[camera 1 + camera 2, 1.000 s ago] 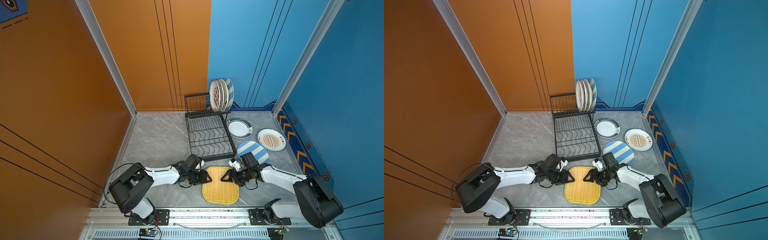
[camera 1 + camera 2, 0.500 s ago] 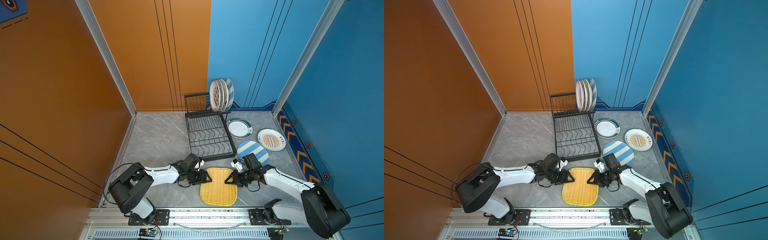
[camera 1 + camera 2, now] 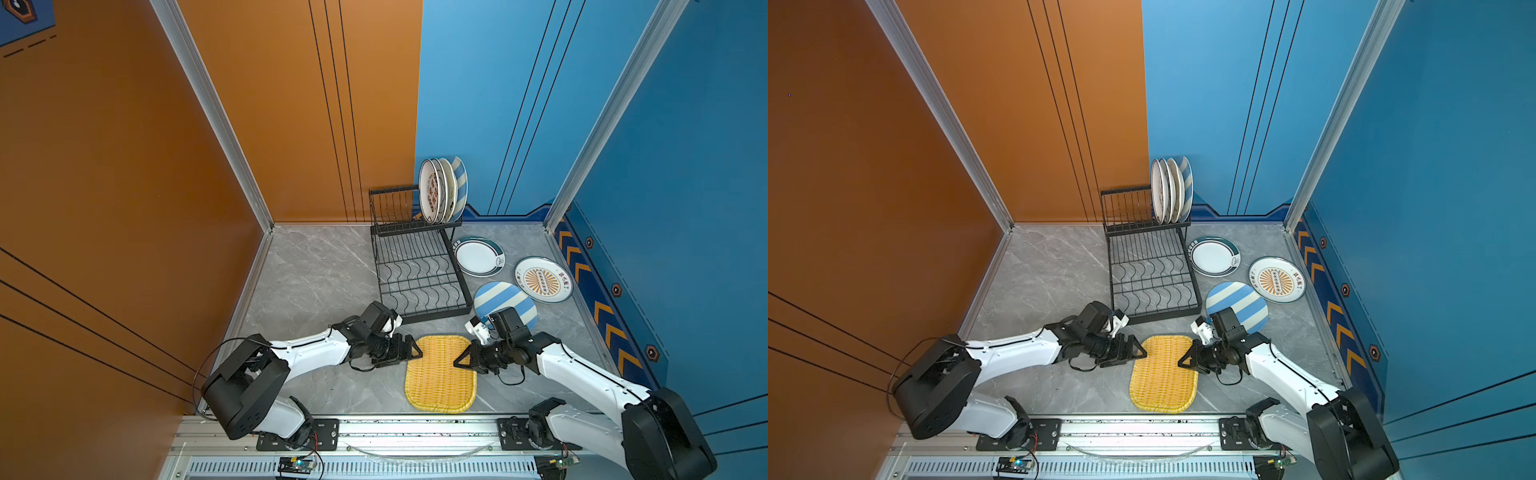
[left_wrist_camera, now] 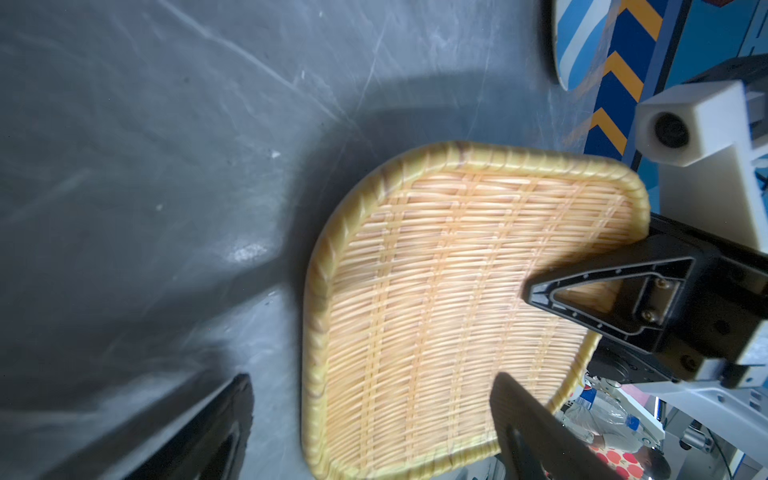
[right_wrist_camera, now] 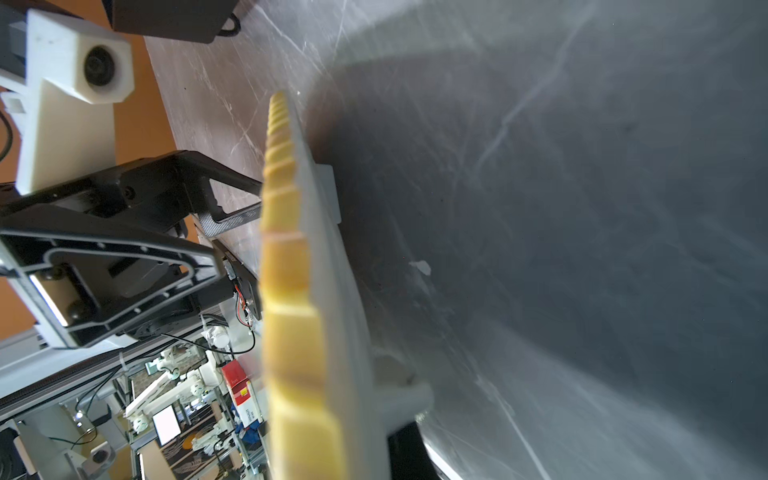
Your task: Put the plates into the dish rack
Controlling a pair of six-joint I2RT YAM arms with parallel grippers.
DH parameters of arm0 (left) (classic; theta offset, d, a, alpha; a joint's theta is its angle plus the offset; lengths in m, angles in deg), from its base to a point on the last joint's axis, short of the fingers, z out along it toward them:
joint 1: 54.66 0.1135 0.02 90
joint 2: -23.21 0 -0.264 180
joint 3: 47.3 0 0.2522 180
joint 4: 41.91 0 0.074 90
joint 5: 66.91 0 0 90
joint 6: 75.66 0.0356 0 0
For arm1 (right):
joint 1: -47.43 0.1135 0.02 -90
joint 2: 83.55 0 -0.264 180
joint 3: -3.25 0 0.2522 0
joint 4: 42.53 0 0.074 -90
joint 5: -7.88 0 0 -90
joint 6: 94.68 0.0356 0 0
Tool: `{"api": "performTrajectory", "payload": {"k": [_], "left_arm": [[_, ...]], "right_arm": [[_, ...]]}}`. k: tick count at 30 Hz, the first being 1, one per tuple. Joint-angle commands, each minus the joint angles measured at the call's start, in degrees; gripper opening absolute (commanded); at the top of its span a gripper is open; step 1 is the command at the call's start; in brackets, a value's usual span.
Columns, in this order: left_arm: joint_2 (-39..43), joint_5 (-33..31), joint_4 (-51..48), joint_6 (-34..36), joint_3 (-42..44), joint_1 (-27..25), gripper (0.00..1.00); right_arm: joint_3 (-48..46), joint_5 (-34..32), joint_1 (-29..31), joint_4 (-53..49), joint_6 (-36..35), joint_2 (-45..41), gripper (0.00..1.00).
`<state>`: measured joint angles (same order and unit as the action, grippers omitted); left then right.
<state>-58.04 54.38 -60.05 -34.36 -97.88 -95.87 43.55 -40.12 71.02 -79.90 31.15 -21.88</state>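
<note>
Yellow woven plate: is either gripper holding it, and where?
The right gripper is shut on the yellow woven plate at its rim nearest that arm; left gripper is open, not gripping.

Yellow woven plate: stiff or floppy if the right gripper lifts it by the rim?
Probably stiff: the right wrist view shows the plate edge-on with a straight rim and a smooth, moulded-looking underside. Likely light, since it looks thin. Pinched at one edge by the right gripper, it may pivot in the grip.

My arms [image 3: 307, 353] are white with black joints [image 3: 245, 390]; fingers [image 4: 615, 266] are black screwed triangles; a cable [image 3: 198, 372] loops at nine o'clock of my left base.
</note>
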Motion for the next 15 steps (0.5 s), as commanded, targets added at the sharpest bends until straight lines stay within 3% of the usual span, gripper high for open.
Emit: {"api": "performTrajectory", "payload": {"k": [1,9,15], "left_arm": [[3.2,-1.3,-4.8,1.7,-2.1,1.4,0.94],[7.4,-0.4,-9.5,4.3,-2.9,7.7,1.0],[7.1,1.0,-12.8,8.1,-5.9,13.3,0.98]], "right_arm": [[2.5,-4.4,-0.4,-5.7,1.5,-4.9,0.0],[13.0,-13.3,-0.2,-15.1,4.7,-14.7,0.0],[27.6,-27.3,1.8,-20.1,2.8,-14.3,0.0]]}}
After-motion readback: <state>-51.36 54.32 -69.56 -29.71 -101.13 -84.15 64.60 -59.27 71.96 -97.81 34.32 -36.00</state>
